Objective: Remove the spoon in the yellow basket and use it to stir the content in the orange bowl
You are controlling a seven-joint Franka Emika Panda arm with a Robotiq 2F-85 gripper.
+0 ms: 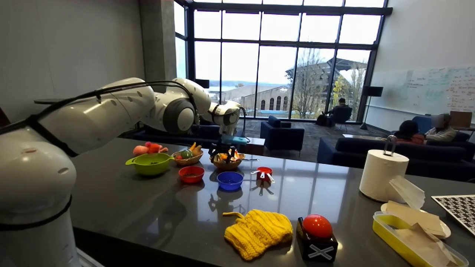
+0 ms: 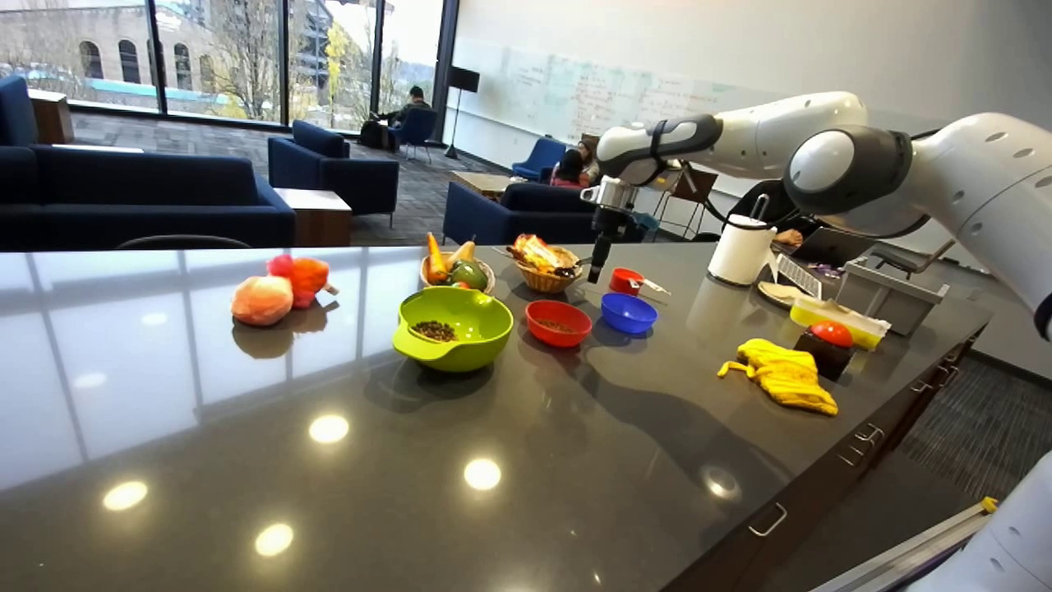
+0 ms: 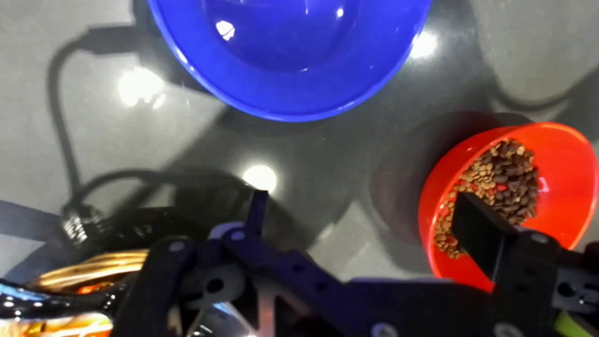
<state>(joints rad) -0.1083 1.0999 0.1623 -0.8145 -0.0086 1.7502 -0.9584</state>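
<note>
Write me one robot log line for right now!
gripper: open, holding nothing, over counter; wicker basket: shiny packets inside, thin handle sticking out; blue bowl: on counter; stirring: none

In both exterior views we see tall, dark-framed windows (image 1: 278,26) bright with daylight, a building (image 1: 248,100) and trees (image 1: 311,81) outside. In an exterior view a grey wall (image 1: 66,40) fills the upper left beside a column (image 1: 159,40); at the right a whiteboard (image 1: 415,89) runs along a pale wall (image 1: 426,29). A lamp (image 1: 372,91) stands near the windows' right end, and an armchair (image 1: 282,137) and sofa (image 1: 438,159), both dark blue, sit right of centre on grey carpet (image 1: 310,137). In an exterior view another sofa (image 2: 148,201) stands at the left, just beside a side table (image 2: 322,226). We look across a glossy counter (image 2: 575,526), round light spots (image 2: 274,539) at lower left, drawers (image 2: 797,514) at lower right.
</note>
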